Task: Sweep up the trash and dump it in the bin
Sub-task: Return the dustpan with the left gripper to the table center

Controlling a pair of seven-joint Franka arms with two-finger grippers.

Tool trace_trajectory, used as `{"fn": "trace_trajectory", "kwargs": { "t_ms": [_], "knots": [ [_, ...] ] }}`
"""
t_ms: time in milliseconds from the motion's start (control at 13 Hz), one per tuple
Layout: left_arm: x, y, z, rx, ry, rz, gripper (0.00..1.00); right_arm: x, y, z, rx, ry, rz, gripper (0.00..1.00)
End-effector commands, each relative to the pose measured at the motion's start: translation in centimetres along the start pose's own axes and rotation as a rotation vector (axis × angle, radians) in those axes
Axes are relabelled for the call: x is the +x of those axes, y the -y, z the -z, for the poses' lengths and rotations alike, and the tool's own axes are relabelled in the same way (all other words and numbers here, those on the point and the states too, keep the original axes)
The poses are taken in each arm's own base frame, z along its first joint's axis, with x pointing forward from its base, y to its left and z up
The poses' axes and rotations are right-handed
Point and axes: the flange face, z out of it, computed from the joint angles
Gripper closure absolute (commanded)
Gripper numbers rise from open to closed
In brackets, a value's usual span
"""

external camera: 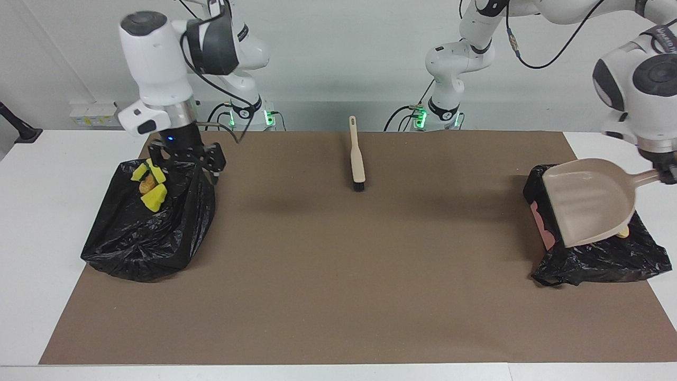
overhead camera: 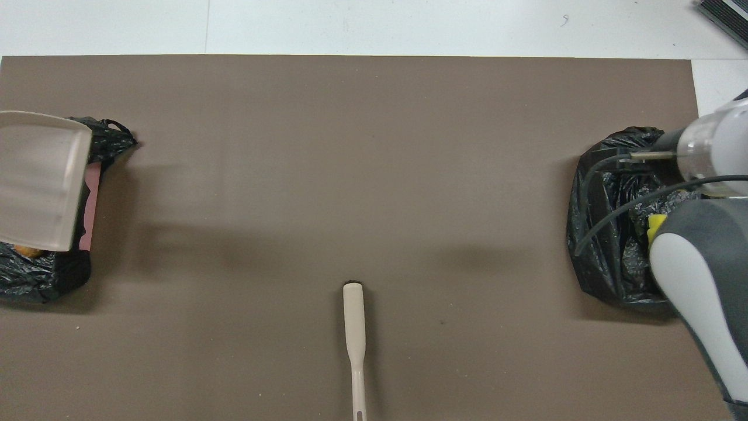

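Yellow and orange-brown trash (external camera: 152,186) lies in the black-bagged bin (external camera: 137,238) at the right arm's end. One yellow chunk (overhead camera: 655,225) shows beside the right arm in the overhead view. My right gripper (external camera: 185,170) hangs open over that bin's side away from the robots, holding nothing. My left gripper (external camera: 667,173) is shut on the handle of the beige dustpan (external camera: 587,201), which hovers over the other bin (external camera: 597,259) and hides most of what is inside. A pale trash piece (external camera: 624,232) peeks out under the pan's rim.
A beige brush (external camera: 358,159) lies on the brown mat (external camera: 338,275), midway between the bins and nearer the robots. In the overhead view the dustpan (overhead camera: 38,178) covers most of the bin (overhead camera: 35,280) at the left arm's end.
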Motion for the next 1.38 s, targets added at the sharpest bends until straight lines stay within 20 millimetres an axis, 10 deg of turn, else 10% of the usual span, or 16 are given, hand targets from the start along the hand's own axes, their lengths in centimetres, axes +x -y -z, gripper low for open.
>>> {"fn": "trace_trajectory", "kwargs": {
  "t_ms": [0,307,1305],
  "knots": [
    [4.8,-3.0,1.8,-0.017,-0.089,0.094,1.00,-0.3,-2.4,3.9,-0.008,0.052,0.017,0.00],
    [13.4,-4.5,3.7,-0.065,-0.200,0.298,1.00,-2.8,-5.6,9.3,0.013,0.127,-0.037,0.00],
    [39.5,-8.4,14.2,-0.388,-0.496,1.019,1.00,-3.2,-5.9,8.1,0.037,0.126,-0.050,0.00]
  ]
}}
